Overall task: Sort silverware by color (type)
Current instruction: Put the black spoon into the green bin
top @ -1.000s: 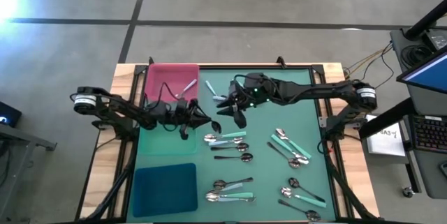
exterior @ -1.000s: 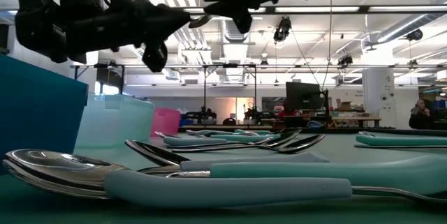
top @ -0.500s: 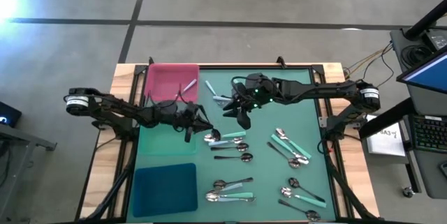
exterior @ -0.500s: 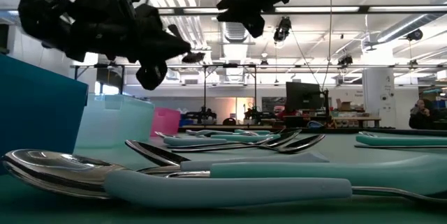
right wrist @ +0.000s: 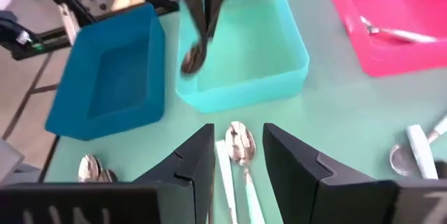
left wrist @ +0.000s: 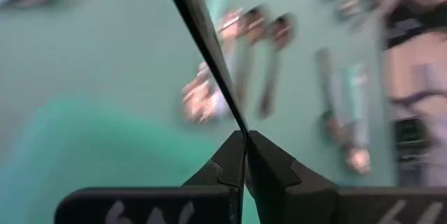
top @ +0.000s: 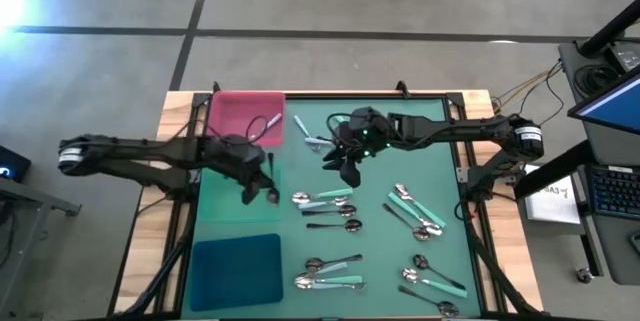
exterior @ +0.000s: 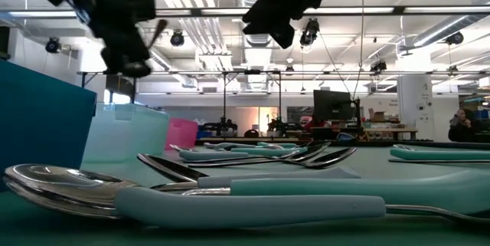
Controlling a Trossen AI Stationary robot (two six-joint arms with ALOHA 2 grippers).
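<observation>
The green table mat (top: 380,251) carries nearly all of the work not yet done; most of the silverware lies loose on it in small clusters, mint-handled spoons (top: 415,209) toward the right side, a mixed group (top: 325,204) near the middle, and more (top: 330,271) toward the front edge; by my count well over a dozen pieces wait there. Three trays stand along the left side of the mat: the pink tray (top: 232,111) at the back holds a single pale-handled utensil (top: 268,124); the mint-green tray (top: 222,206) in the middle and the blue tray (top: 230,276) at the front look bare; so I judge the sorting barely begun.

The left gripper (top: 262,174) hangs at the inner edge of the mint-green tray, its fingers (left wrist: 262,161) pinched tight on a dark-handled spoon (right wrist: 194,49) whose bowl dangles over that tray's rim; the right gripper (right wrist: 237,151) hovers above the mat's back centre with its fingers spread and nothing between them, a spoon directly beneath.

The table stands on a grey concrete floor; a desk with a monitor and keyboard (top: 610,186) sits off to the right; the level view shows a large open hall with ceiling lights, ductwork and distant workstations, and a person (exterior: 462,126) far off at the right edge.
</observation>
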